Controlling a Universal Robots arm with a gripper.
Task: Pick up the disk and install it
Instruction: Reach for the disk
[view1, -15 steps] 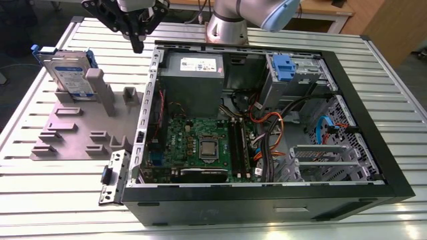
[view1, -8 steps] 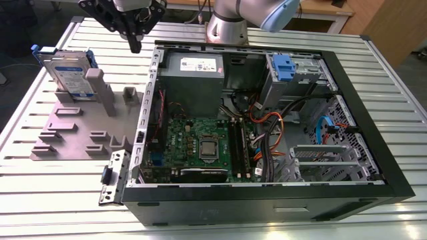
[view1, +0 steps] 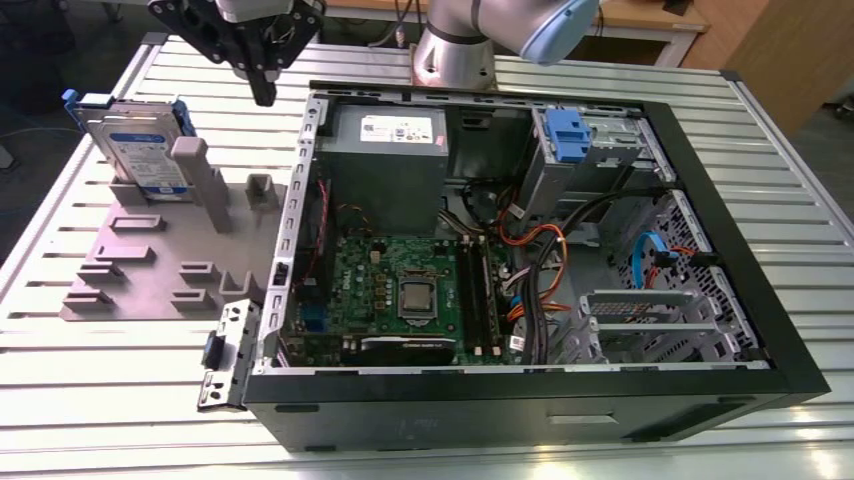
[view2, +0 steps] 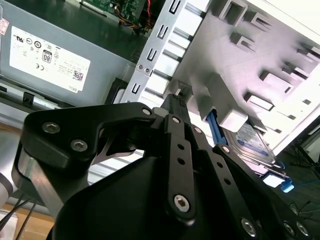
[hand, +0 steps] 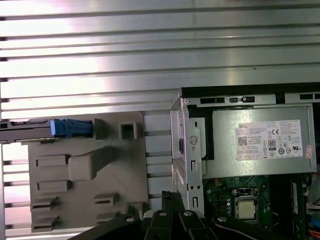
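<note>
Gripper (view1: 264, 92) hangs fingers-down, closed with nothing between them. It sits above the far edge of the grey fixture plate (view1: 134, 272), just beside the open computer case's (view1: 747, 250) side wall. In the second wrist view the gripper (view2: 176, 99) shows its finger links meeting at one tip.

Key relation: the disk (view1: 138, 150) lies off toward the exterior view's left of the gripper and lower. It is near but apart, no contact, with a grey upright post of the plate between them.

The disk stands on edge in a slot at the plate's far corner, on the exterior view's left, leaning back slightly. Its thin top edge runs along the plate's far edge. My read is that its long axis runs upright, though I am not certain.

Look: silver-grey slab with a white-and-blue label on the broad face, which faces the plate's near edge, and a blue carrier frame along the sides. In the first wrist view the disk (hand: 30, 126) is edge-on with a blue end tab.

The disk is not yet picked. The plate rests on a slatted metal table (view1: 80, 370).
</note>
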